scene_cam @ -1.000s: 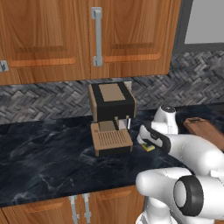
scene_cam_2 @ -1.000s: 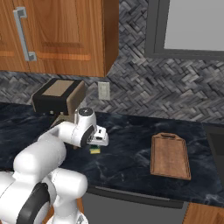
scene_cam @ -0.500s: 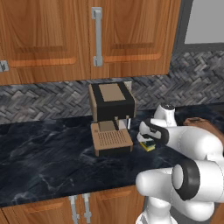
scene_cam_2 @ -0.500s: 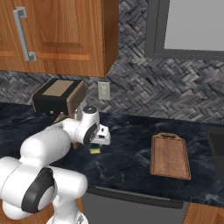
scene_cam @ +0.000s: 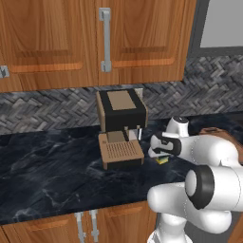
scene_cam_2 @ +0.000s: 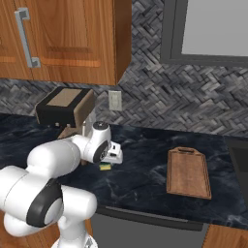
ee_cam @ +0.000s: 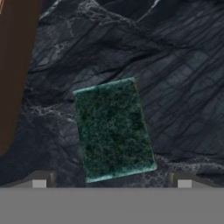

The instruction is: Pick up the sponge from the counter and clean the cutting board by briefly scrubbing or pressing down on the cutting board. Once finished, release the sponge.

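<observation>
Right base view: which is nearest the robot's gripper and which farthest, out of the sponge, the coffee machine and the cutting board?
Measured from the gripper:
1. Sponge: just below the open gripper, on the counter.
2. Coffee machine: behind and to the left, by the backsplash.
3. Cutting board: farthest, off to the right on the counter.

Sponge half hidden under wrist — cutting board mostly behind arm in left base view.
</observation>
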